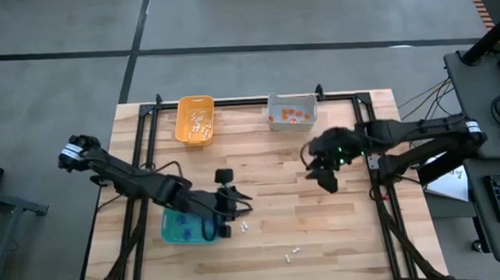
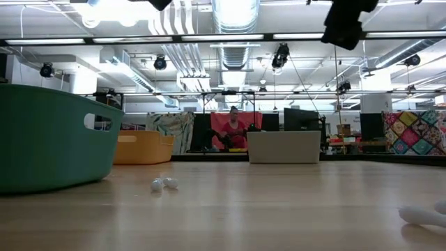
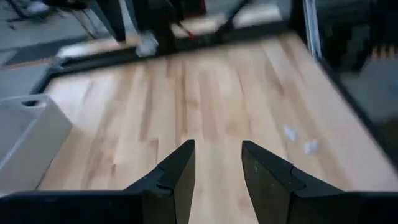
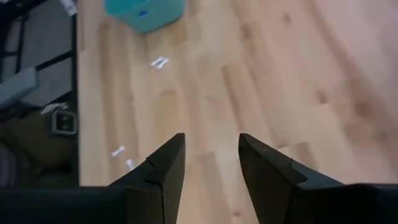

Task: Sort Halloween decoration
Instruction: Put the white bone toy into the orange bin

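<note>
Jaws on both the left gripper (image 1: 233, 211) and right gripper (image 1: 320, 166) are open, gripping nothing; 2 white trinkets (image 1: 245, 228) lie just beside the left, so it's nearer.

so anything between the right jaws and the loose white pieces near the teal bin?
Nothing visible. The right gripper hangs open above bare wood. The white trinkets lie loose beside the teal bin, with open tabletop between. The left gripper, also open, hovers right next to them, so the arms could crowd there.
</note>
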Robot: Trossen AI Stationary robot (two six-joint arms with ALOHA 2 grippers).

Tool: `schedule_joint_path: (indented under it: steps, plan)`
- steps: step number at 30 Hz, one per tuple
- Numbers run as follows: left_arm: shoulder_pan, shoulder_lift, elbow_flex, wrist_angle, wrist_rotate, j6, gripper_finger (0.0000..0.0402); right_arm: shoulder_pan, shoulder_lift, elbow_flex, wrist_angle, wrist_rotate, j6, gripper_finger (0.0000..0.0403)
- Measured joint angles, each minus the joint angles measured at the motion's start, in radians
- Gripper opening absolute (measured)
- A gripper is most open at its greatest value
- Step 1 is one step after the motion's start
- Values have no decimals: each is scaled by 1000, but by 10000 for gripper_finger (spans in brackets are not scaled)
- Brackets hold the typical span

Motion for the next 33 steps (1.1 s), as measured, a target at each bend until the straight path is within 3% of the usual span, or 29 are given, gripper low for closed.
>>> schedule_joint_path:
  steps: [11,19,33]
  plan:
    - [0,279,260,-483,11,213,115,142,-8,-100,53,2,113,143]
    - [33,430,366,-547,240,332,113,162,-8,-106,52,2,117,139]
    - [74,544,402,-617,294,414,87,161,-7,-106,52,4,118,140]
